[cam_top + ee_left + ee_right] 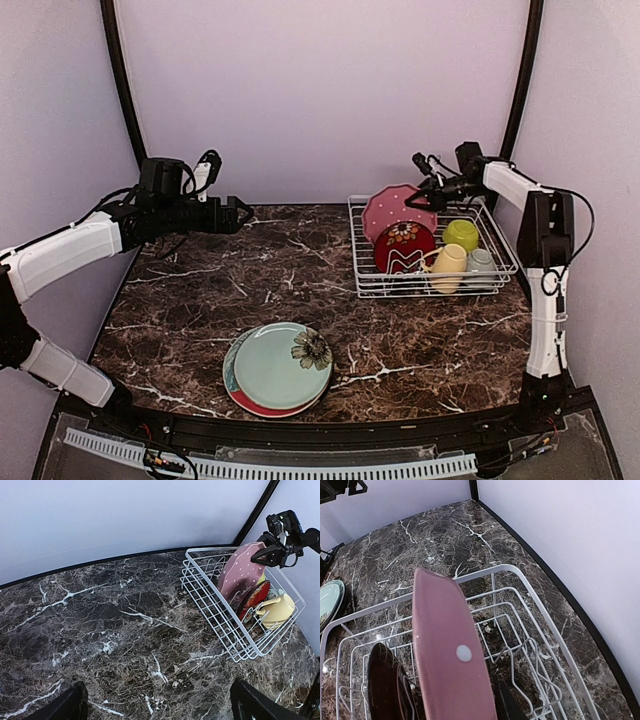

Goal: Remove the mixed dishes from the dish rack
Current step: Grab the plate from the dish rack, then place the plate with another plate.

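top external: rack (400, 291) holds two plates (395, 210), mug (449, 262), bowl (461, 234), cup (481, 262).

From the right wrist, the pink dotted plate (450, 655) runs off the bottom edge and hides part of my right hand (260, 557) — it grips the plate. The red plate (262, 408) under the pale teal plate (275, 368) shows only its rim.

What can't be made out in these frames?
One right gripper finger: right wrist view, the pink plate hides it.
Lower plates beneath the pale teal plate: top view, covered, only rims show.
Left gripper: left wrist view, all but the fingertips cut off by bottom edge.
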Robot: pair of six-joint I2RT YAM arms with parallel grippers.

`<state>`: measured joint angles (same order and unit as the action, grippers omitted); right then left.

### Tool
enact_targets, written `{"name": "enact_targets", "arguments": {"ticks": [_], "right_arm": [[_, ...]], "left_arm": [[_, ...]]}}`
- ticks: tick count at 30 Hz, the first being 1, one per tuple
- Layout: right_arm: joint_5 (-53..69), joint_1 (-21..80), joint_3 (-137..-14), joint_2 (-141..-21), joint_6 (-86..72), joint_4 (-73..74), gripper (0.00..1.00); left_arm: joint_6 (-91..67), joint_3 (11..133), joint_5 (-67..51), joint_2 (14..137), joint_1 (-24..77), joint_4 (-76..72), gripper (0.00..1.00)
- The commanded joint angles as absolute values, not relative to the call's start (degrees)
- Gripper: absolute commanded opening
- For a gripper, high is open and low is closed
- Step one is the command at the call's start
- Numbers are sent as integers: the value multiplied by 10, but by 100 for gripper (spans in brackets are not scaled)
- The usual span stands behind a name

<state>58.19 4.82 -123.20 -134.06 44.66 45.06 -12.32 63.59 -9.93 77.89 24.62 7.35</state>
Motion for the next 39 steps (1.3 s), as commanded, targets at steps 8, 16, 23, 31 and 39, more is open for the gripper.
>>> {"name": "enact_targets", "arguments": {"ticks": [8,16,23,31,39], "right_arm": [[508,68,-1170,-1178,389,424,0],[337,100,-1050,-1054,351,272,0],[193,138,-838,-908,334,40,0],[52,151,-697,-811,264,-154,0],[-173,155,-714,-774,98,-93,0]], "left_arm": [[-131,641,-116,773,243,64,98],[-135,640,-118,767,243,62,98],[-138,638,-121,754,243,58,98],[-141,637,-123,739,243,55,98],[-141,636,-123,727,243,54,98]]}}
